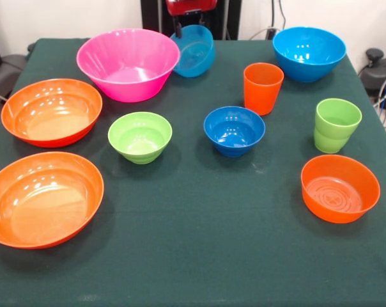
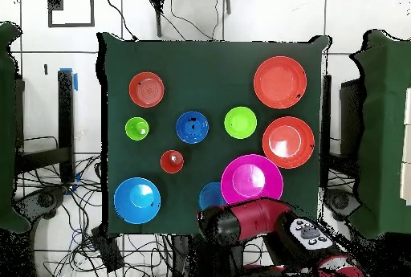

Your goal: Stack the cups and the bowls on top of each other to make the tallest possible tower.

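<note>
Two wide orange bowls [image 1: 51, 112] [image 1: 44, 198] sit by the table's [image 1: 199, 256] left edge. We see the pink bowl [image 1: 128, 62] near the far edge, with a tilted sky blue bowl [image 1: 194, 51] raised beside it under the gripper [image 1: 179, 29], whose jaws we cannot make out. Both cups [image 1: 262, 87] [image 1: 336, 125] stand apart toward the right.

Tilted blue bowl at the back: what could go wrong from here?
1. The tilted light blue bowl is tipped up right beside the pink bowl; it could slip, or shove the pink bowl.
2. The orange cup stands upright just in front; a low swing toward the table's middle might topple it.
</note>
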`<state>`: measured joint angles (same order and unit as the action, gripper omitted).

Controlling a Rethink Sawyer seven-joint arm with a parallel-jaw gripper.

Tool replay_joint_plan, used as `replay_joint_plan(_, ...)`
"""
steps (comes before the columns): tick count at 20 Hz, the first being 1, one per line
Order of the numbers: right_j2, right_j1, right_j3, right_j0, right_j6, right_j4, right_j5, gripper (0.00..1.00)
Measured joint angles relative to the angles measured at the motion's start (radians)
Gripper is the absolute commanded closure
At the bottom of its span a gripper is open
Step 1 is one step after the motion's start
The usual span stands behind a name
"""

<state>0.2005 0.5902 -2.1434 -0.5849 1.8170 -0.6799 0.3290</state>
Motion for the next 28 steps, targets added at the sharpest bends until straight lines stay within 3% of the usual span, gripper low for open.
replay_joint_plan(28,-0.026,-0.003,0.000,0.034,0.000,0.002,-0.008,0.00)
